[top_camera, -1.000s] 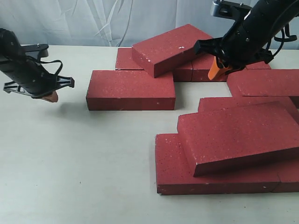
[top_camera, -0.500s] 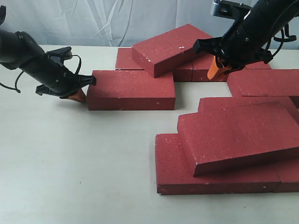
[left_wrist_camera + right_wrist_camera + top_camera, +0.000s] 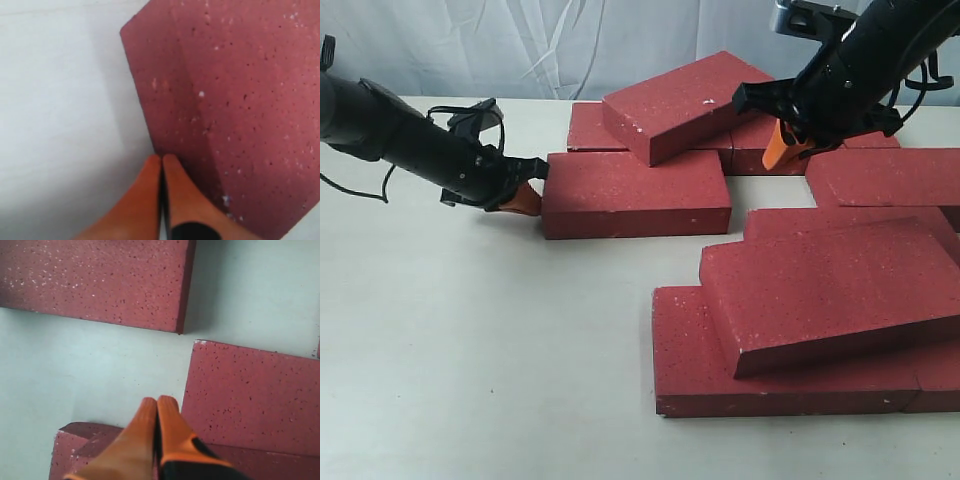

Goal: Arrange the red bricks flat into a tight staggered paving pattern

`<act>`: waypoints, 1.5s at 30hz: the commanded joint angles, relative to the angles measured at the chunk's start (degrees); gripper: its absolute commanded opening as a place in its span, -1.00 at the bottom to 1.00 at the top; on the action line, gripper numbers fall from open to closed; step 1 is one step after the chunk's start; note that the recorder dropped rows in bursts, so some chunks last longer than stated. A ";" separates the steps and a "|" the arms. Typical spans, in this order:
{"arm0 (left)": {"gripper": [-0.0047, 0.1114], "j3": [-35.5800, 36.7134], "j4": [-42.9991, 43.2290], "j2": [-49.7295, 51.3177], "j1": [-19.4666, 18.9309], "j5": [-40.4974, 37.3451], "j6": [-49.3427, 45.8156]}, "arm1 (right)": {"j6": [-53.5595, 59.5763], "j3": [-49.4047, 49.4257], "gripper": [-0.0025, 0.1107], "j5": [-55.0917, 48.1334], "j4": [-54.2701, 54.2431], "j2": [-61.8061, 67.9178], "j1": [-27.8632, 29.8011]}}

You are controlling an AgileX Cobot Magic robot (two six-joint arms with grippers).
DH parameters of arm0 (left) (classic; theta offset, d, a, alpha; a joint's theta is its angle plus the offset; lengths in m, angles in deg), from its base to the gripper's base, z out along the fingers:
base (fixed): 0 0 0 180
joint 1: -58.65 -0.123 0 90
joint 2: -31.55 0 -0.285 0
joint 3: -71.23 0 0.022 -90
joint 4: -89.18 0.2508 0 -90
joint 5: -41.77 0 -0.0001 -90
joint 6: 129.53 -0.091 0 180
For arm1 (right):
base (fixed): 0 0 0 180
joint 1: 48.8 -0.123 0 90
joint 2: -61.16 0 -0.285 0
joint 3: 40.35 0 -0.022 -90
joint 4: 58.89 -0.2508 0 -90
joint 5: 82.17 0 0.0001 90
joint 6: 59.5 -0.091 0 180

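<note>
Nearest me, at five o'clock in the exterior view, a leaning brick (image 3: 830, 295) lies tilted across a flat base brick (image 3: 690, 365), so that corner is not yet paved. Further in, near the centre, the loose brick (image 3: 635, 190) lies flat on the table (image 3: 470, 380), and my left gripper (image 3: 523, 197) sits at its nine o'clock end. Its orange tips are pressed together, pinching nothing, their points touching the short end face low down. I judge the step in hand to be a shove toward three o'clock. The contact looks nearer the front corner than the middle of that face, so I would centre it to stop the brick yawing, stay low, and go slowly until it closes on its neighbours. Beyond, at twelve o'clock, a propped brick (image 3: 685, 100) rests askew on the back row (image 3: 585, 125). At one o'clock my right gripper (image 3: 778, 150) hangs above a bare patch of table between bricks, tips likewise squeezed together and empty, and I see it touching nothing. A side brick (image 3: 890, 175) lies flat at two o'clock.
</note>
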 commanded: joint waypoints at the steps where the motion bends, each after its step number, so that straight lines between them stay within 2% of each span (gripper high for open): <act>1: -0.92 -0.06 -3.04 0.09 2.00 -0.57 -3.97 | 0.37 0.33 -0.97 0.35 -0.14 -0.05 0.24; 12: -0.92 -0.06 -7.88 0.09 4.67 0.61 -11.06 | 0.37 0.33 -0.97 0.35 -0.14 -0.05 0.24; 20: -0.92 -0.06 -16.03 0.09 4.88 2.07 -13.82 | 0.37 0.33 -0.97 0.75 -0.13 -0.05 0.24; 24: -0.92 -0.06 -21.92 0.18 5.66 2.17 -18.66 | 0.49 0.33 -0.97 0.82 -0.13 -0.05 0.24; 31: -0.92 -0.06 -21.09 0.18 6.45 4.94 -19.15 | 0.60 0.33 -0.97 0.82 -0.13 -0.05 0.24; 34: -0.92 -0.06 -19.12 0.18 5.10 5.87 -18.99 | 0.60 0.33 -0.97 0.82 -0.13 -0.05 0.24; 39: -0.92 -0.06 -12.46 -0.16 1.20 6.00 -13.48 | 0.62 0.33 -0.97 2.05 0.86 -0.05 0.24; 42: -0.92 -0.06 -9.25 -0.29 -1.17 3.93 -10.79 | -0.13 0.33 -0.97 5.84 4.43 -0.05 0.24; 45: -0.92 -0.06 -8.68 -0.29 -2.54 2.63 -9.64 | -5.46 0.13 -0.97 12.48 10.99 1.05 0.37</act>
